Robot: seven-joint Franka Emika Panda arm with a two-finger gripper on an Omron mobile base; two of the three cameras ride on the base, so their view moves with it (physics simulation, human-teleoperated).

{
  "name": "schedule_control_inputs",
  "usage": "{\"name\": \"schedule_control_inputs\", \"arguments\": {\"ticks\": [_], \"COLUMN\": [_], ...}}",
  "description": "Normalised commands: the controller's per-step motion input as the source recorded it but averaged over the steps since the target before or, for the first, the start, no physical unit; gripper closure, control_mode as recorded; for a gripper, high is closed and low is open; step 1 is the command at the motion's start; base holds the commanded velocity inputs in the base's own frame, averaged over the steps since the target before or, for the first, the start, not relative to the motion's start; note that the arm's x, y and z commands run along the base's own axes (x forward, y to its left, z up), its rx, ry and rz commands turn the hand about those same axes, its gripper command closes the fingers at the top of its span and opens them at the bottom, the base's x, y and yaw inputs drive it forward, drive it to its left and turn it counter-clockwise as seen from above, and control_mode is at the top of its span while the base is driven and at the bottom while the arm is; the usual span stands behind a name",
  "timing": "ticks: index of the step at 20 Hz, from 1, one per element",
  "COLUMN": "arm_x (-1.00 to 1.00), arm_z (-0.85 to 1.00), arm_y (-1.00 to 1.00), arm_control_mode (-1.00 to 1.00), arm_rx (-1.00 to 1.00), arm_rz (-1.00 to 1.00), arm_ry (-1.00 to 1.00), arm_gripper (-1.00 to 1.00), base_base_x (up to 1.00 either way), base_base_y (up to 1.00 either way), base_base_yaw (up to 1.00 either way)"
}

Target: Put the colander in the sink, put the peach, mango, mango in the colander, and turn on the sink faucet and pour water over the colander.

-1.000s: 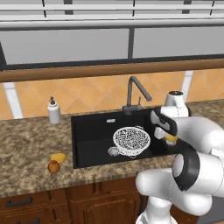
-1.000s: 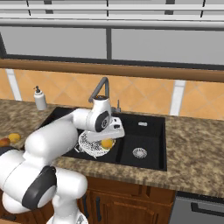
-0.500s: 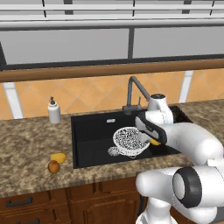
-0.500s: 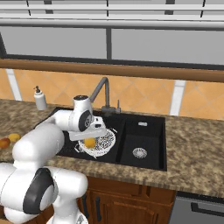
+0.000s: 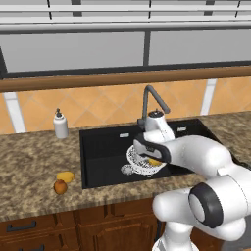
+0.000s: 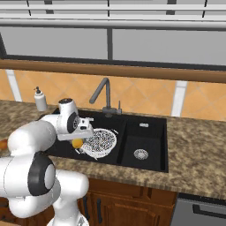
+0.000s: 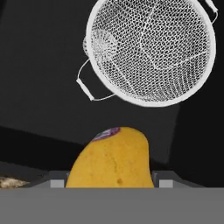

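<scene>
I'm holding one mango (image 7: 111, 158) with the jaws clamped across its smooth, plump, slippery-looking yellow sides, above the black sink (image 5: 105, 159). Beyond it, the light, stiff white wire-mesh colander (image 7: 151, 50) is sitting in the basin. The other mango (image 5: 65, 176) and round peach (image 5: 60, 187) are waiting on the speckled tabletop (image 5: 29, 166).

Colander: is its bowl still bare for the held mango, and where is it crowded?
The colander bowl is bare mesh. The gripper holds a mango over the sink beside its rim. The right basin is bare; the arm crowds the colander's near side.
</scene>
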Motion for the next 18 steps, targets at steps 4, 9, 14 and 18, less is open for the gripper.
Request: {"name": "schedule_control_inputs", "arguments": {"ticks": [4,9,14,18], "arm_x": [0.40,0.47,0.33,0.32], "arm_z": [-0.04,-0.04,-0.41,-0.44], "arm_y": [0.24,0.02,0.00,0.00], "arm_control_mode": [-1.00,-1.00,-1.00,-1.00], "arm_rx": [-0.01,-0.01,-0.03,-0.02], "arm_rz": [-0.10,-0.09,-0.10,-0.08], "arm_ry": [0.00,0.00,0.00,0.00], "arm_gripper": [1.00,1.00,1.00,1.00], "base_base_x": [0.00,0.00,0.00,0.00], "base_base_y": [0.00,0.00,0.00,0.00], "base_base_yaw": [0.00,0.00,0.00,0.00]}}
